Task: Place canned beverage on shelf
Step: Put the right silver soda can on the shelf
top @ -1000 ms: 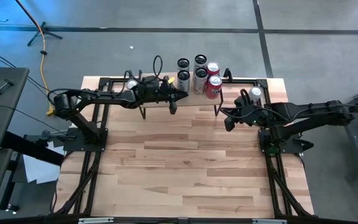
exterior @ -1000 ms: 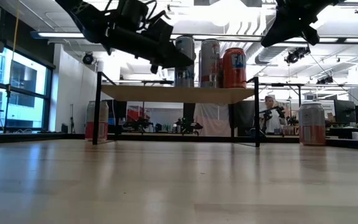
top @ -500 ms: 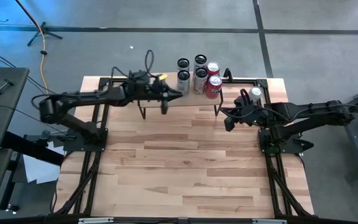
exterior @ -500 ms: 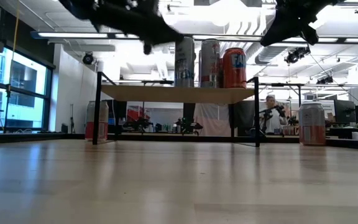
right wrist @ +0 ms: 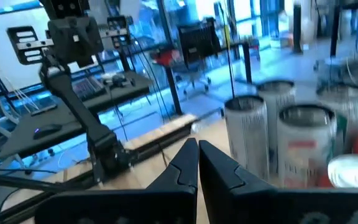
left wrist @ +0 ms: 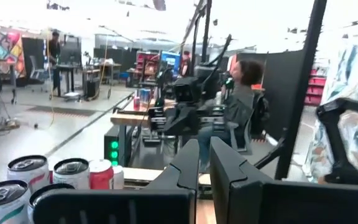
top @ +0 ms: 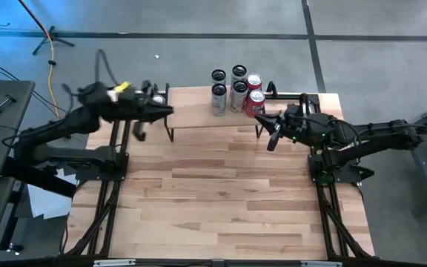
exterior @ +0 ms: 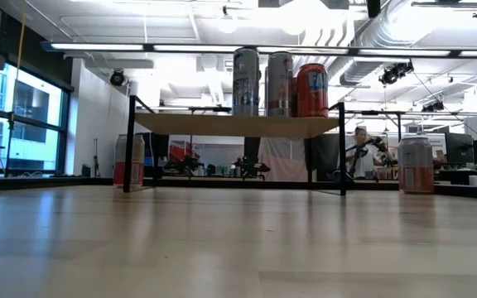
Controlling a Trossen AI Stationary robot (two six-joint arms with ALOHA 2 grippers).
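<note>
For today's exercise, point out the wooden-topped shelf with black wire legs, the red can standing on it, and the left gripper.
Light wood shelf with black wire legs [exterior: 189, 125]: low view, front edge of plank.
Red can [exterior: 312, 91]: low view, side wall.
Left gripper [top: 166, 111]: high view, between fingertips.

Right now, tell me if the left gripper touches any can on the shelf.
Apart. The high view shows the left gripper off the shelf's left end, bare plank between it and the cans.

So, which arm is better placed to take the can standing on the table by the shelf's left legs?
Left. The left gripper hangs right beside that can at the left end of the shelf; the right gripper is past its other end.
</note>
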